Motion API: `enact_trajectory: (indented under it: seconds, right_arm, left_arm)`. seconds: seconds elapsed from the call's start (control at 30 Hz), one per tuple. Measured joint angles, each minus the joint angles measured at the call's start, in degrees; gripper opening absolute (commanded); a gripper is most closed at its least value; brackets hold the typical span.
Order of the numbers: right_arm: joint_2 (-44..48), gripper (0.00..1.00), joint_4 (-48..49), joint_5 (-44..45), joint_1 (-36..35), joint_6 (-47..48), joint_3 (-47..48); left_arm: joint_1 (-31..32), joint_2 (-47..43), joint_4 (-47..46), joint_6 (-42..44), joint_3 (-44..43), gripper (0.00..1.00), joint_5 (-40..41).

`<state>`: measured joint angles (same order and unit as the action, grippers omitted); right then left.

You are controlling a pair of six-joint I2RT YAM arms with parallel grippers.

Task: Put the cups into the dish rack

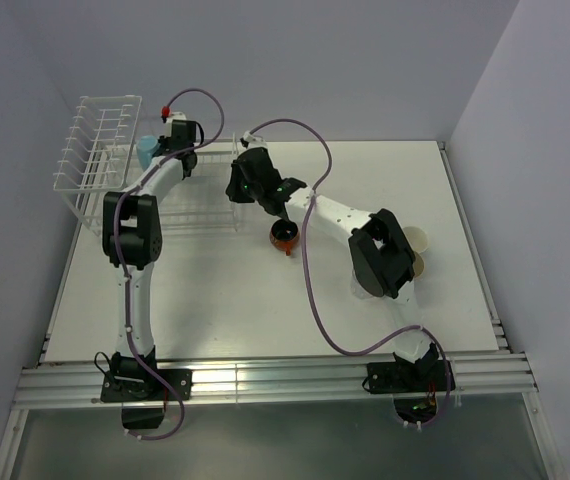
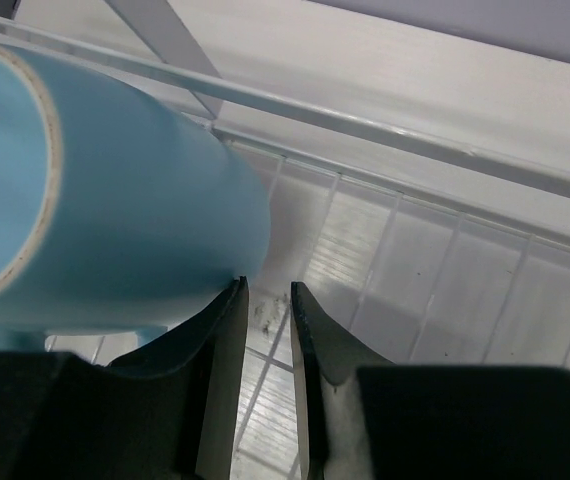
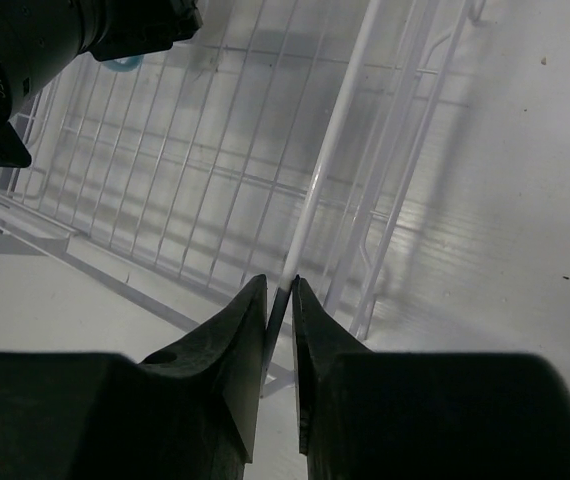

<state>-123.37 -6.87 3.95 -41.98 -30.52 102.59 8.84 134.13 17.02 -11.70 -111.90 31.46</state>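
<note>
Mug (image 2: 115, 190) lies beside left gripper's (image 2: 265, 292) fingertips (image 2: 225, 335); right gripper (image 3: 280, 292) pinches rack (image 3: 337, 160).

**A:** What lies under it all?

**B:** A white tabletop (image 1: 265, 300), matte, with a faint fine grain in the close views.

**A:** Any marks on it?

**B:** Two tiny dark specks (image 3: 544, 61) in the right wrist view, well apart, and a small patch of dark grit (image 2: 265, 312) in the left wrist view.

**A:** And round the table?

**B:** Pale lavender walls: a back wall (image 1: 295, 60), a left wall (image 1: 15, 150) and a right wall (image 1: 545, 150), all plain.

**A:** The near edge?

**B:** Ridged aluminium rails (image 1: 285, 382) run along the full width, catching the light. A thinner metal strip (image 1: 480, 270) borders the right side. Below the rails sits a dull grey panel (image 1: 285, 440).
</note>
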Motion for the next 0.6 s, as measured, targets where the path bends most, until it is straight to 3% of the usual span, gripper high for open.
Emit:
enact_trajectory:
  seconds: [0.6]
  right_arm:
    - [0.0,0.16,0.0,0.8,0.0,-1.4,0.0]
  left_arm:
    - [-1.7,2.6,0.7,-0.2,-0.3,0.31,2.3]
